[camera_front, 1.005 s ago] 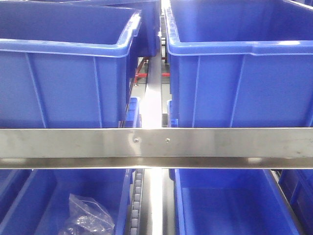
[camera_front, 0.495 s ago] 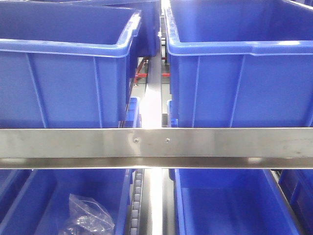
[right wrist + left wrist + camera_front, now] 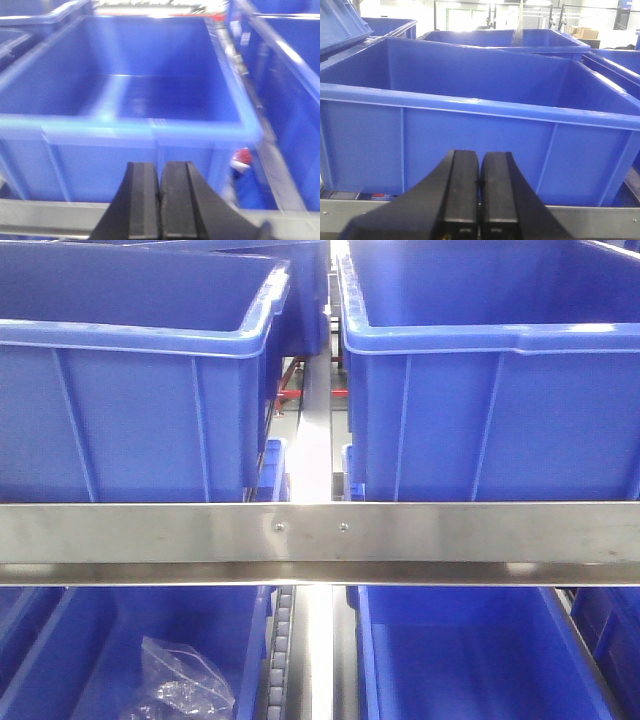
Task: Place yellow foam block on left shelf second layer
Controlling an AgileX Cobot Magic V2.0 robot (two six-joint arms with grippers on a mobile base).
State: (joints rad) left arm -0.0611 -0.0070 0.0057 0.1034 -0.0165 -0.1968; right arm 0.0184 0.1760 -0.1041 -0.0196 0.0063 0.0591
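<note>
The front view faces a shelf rack: a horizontal brushed-steel rail (image 3: pixel 320 540) crosses the picture, with two large blue plastic bins (image 3: pixel 130 390) side by side on the level above it and a narrow steel divider (image 3: pixel 315 440) running back between them. Below the rail sit more blue bins; the lower left one holds a crumpled clear plastic bag (image 3: pixel 180 685).

The yellow foam block shows in none of the three views, so its place cannot be told.

In the left wrist view, the left gripper (image 3: pixel 479 185) has its two black fingers (image 3: pixel 462 190) pressed together with nothing between them, facing the front wall of a deep blue bin (image 3: pixel 470 145) on a steel ledge. In the right wrist view, blurred, the right gripper (image 3: pixel 160 192) likewise has its fingers (image 3: pixel 144 197) closed flat against each other, holding nothing, before another blue bin (image 3: pixel 125 145). A small red-and-white item (image 3: pixel 242 159) lies just right of that bin; too blurred to identify.
</note>
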